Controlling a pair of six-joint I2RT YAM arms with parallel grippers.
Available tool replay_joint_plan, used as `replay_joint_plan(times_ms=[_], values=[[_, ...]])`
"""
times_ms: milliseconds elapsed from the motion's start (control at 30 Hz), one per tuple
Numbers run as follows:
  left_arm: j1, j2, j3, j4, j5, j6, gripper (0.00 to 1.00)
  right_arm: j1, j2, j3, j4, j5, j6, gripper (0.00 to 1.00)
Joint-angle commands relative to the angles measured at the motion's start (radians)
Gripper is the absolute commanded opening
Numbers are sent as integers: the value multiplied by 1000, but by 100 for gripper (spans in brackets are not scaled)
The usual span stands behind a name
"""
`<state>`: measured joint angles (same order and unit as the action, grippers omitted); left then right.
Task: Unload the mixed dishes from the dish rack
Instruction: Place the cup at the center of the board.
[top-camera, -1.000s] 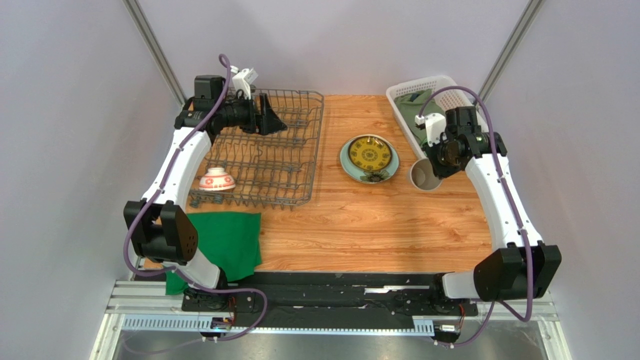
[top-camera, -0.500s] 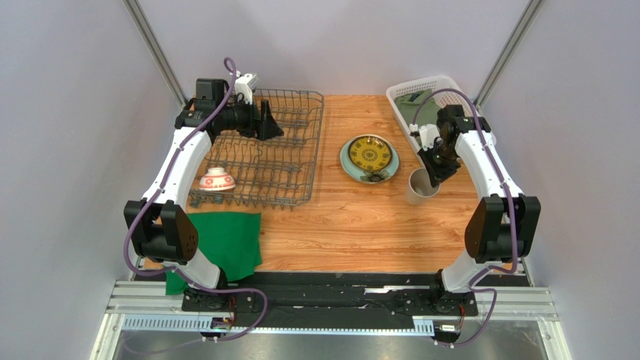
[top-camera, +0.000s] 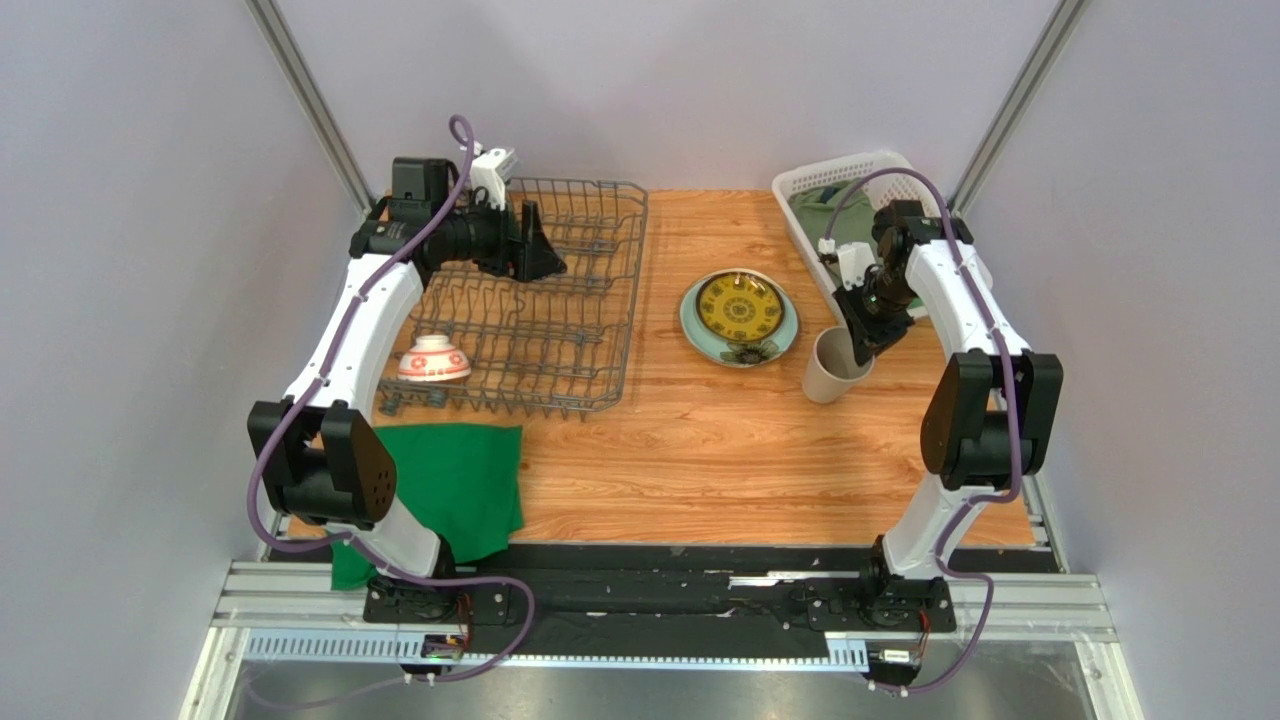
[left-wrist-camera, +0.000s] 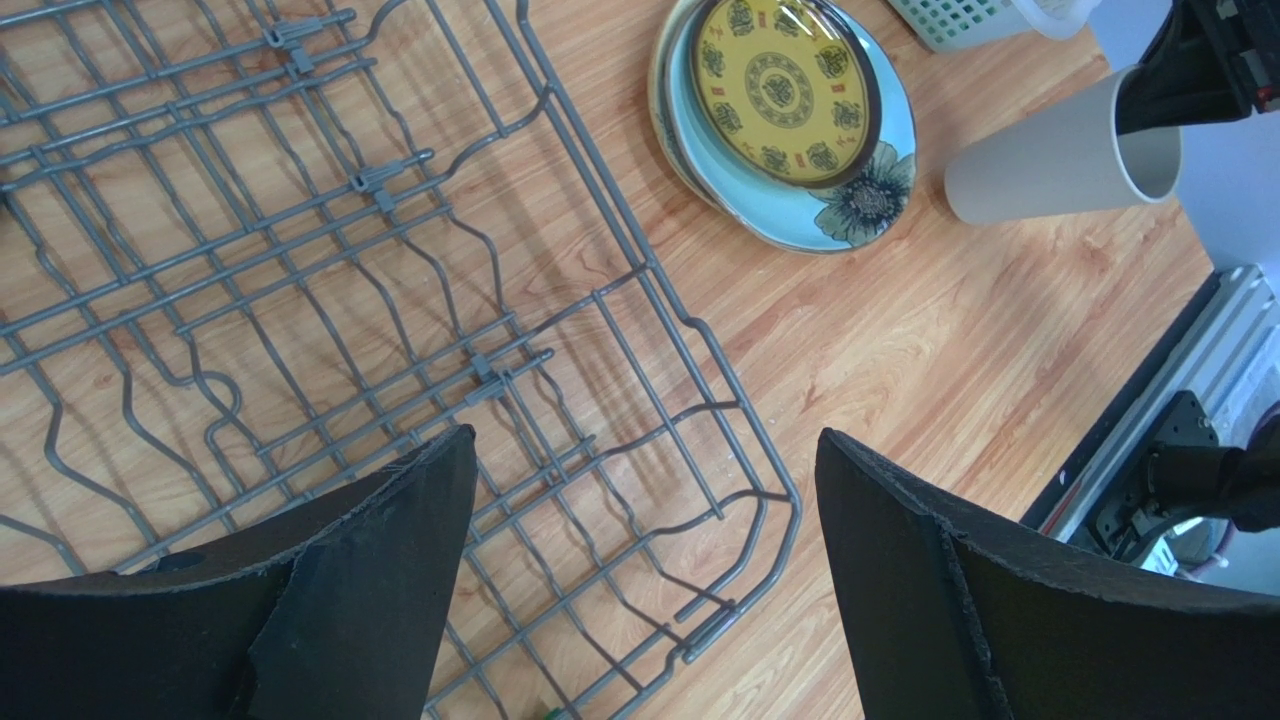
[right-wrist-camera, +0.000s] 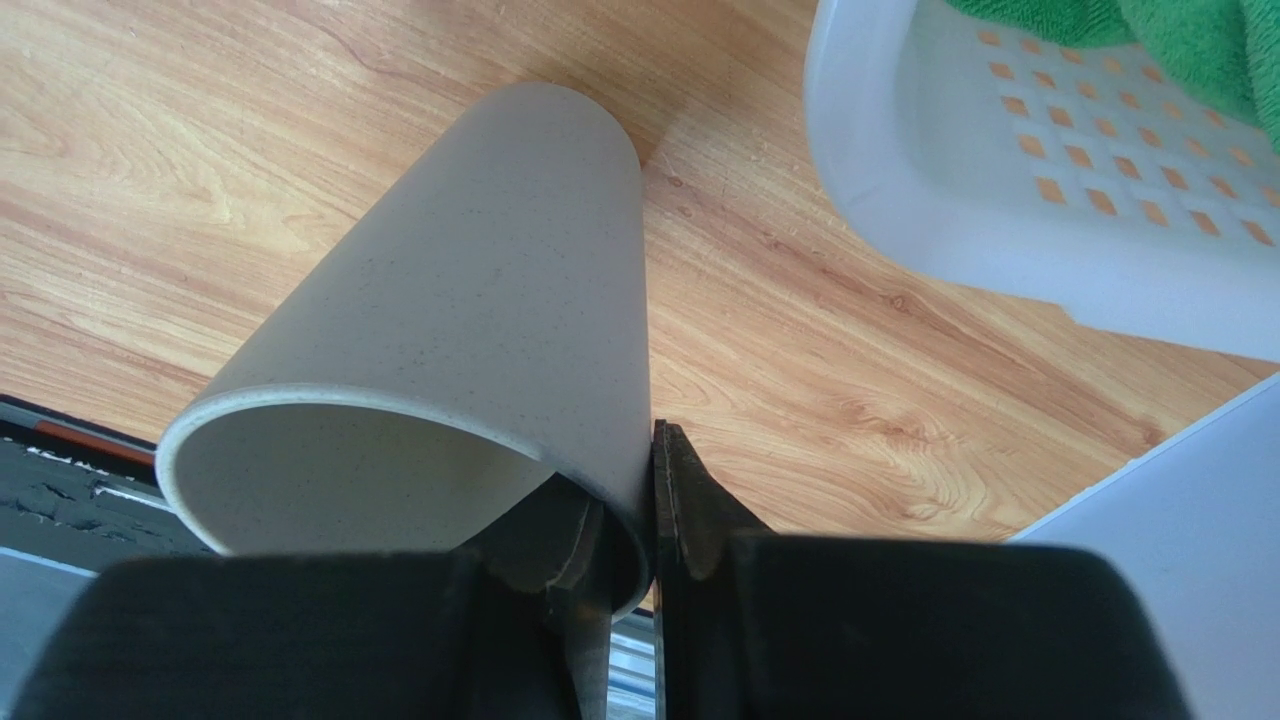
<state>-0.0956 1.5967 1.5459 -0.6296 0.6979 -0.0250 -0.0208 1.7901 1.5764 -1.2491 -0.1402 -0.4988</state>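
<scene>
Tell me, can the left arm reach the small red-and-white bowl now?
Probably yes. The left hand is open and empty above the dish rack, and the small red-and-white bowl sits uncovered at its near left corner.

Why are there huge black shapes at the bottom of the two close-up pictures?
Left wrist view: the open left gripper sits right by the lens, so looms large. Right wrist view: same for the right gripper, pinching the rim of the beige cup.
</scene>
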Motion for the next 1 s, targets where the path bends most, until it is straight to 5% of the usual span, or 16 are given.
replay_joint_plan(times_ms=[0, 967], values=[[7, -4, 16, -5, 8, 23, 90, -1, 23, 59, -4, -4, -1, 4], [7, 3, 10, -18, -9, 60, 89, -1, 55, 59, 33, 34, 6, 28]])
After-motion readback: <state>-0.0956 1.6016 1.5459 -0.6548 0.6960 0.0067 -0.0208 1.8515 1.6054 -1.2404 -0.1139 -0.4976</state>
